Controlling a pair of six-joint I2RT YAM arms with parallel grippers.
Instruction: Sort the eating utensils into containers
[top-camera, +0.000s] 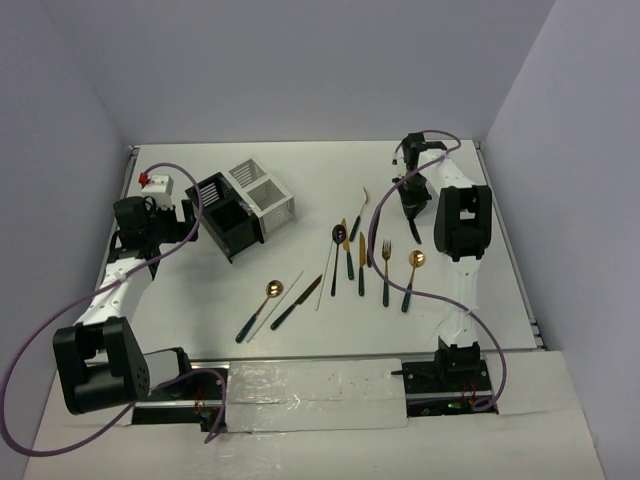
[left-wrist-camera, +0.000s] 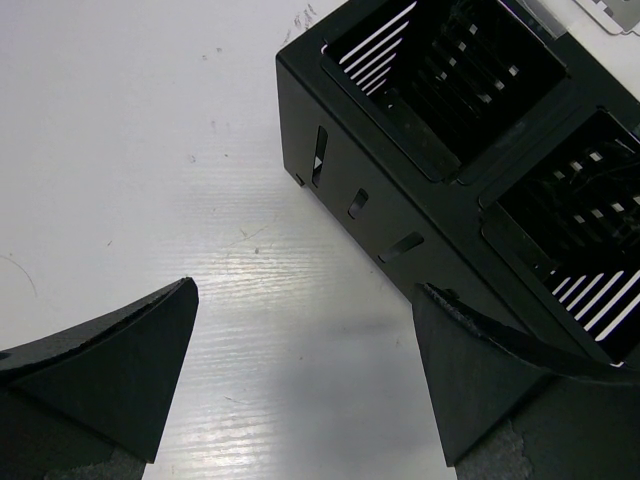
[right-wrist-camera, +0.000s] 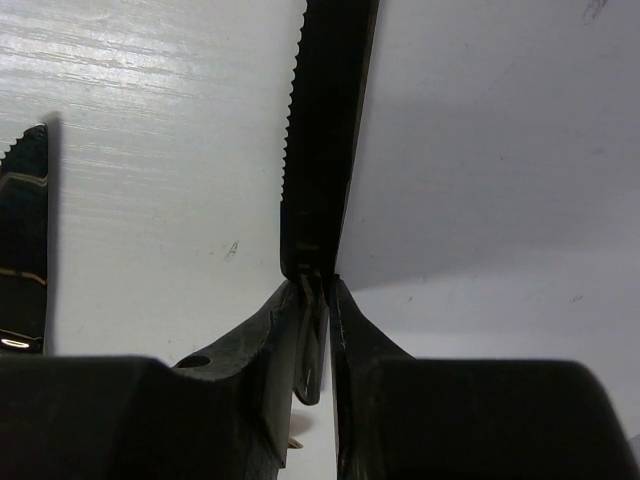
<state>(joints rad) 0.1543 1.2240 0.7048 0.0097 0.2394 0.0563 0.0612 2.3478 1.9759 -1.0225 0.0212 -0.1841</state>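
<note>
My right gripper (top-camera: 410, 210) is shut on a black serrated knife (right-wrist-camera: 322, 130), held just above the table at the far right; the blade (top-camera: 415, 233) points toward the near edge. Several utensils lie mid-table: a gold spoon (top-camera: 262, 306), a black knife (top-camera: 296, 302), a pale chopstick (top-camera: 276, 305), a black spoon (top-camera: 336, 255), a gold fork (top-camera: 386, 270) and another gold spoon (top-camera: 411, 278). The black caddy (top-camera: 228, 215) and the white caddy (top-camera: 262, 190) stand joined at the back left. My left gripper (left-wrist-camera: 305, 330) is open and empty, low beside the black caddy (left-wrist-camera: 400, 190).
A second knife blade (right-wrist-camera: 25, 240) lies left of the held knife in the right wrist view. A small white box with a red part (top-camera: 155, 182) sits at the back left corner. Purple cables loop from both arms. Walls close in the table's back and sides.
</note>
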